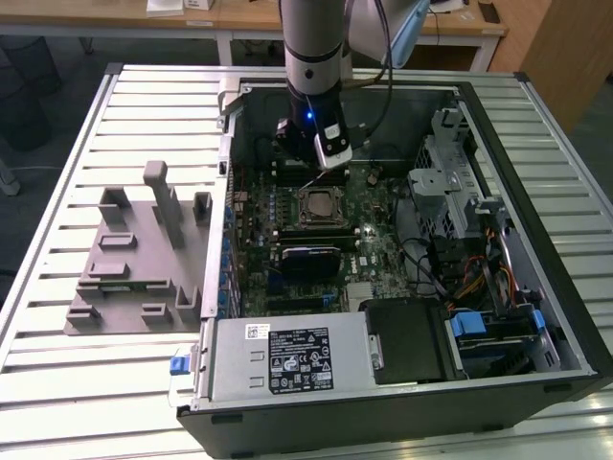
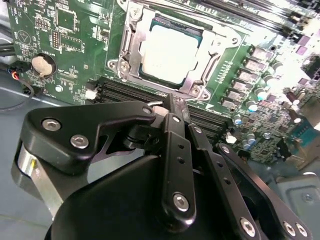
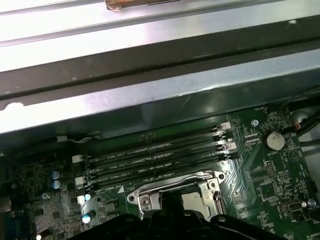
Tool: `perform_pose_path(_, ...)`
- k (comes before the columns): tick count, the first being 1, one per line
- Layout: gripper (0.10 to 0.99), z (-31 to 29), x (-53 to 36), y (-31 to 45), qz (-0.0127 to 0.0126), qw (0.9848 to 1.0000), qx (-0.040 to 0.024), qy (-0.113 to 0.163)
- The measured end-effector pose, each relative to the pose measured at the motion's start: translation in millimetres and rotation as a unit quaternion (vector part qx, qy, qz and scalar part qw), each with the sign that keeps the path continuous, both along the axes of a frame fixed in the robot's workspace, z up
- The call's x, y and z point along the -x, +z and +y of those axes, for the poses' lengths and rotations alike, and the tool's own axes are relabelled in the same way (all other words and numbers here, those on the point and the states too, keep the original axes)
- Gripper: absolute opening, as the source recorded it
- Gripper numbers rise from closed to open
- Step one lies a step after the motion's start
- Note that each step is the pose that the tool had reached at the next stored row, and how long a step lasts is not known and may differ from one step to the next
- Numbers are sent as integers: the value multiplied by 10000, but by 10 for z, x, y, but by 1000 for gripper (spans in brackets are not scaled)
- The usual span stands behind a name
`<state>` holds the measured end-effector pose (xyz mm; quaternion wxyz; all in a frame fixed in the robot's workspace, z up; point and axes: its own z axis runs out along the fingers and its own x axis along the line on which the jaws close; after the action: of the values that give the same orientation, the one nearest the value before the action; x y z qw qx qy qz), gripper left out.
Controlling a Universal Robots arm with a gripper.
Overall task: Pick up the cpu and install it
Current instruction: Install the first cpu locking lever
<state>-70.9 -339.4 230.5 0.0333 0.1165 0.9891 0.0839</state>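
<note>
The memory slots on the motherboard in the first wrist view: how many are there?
4. The memory slots lie side by side as long dark parallel strips, between the case's metal wall and the CPU socket frame. None seems hidden.

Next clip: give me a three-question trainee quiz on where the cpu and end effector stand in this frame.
1. True or false: the cpu lies inside the socket frame.
2. The end effector holds: A) the cpu B) a cable C) nothing visible.
3. In the exterior view, which side of the case holds the grey fixture?

Key: 1 true. 2 C. 3 the exterior view's left, outside the case on the slatted table.
</note>
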Motion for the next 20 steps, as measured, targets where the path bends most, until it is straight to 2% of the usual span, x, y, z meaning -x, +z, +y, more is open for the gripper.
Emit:
perform_pose_path(4,106,28,-25,-27,-1,10000,5,-29)
perform_pose_path(13,106,84,-90,-75,0,9999,82,-98)
perform_pose_path(20,106,210,-95,-110,-1,9999,86,-106)
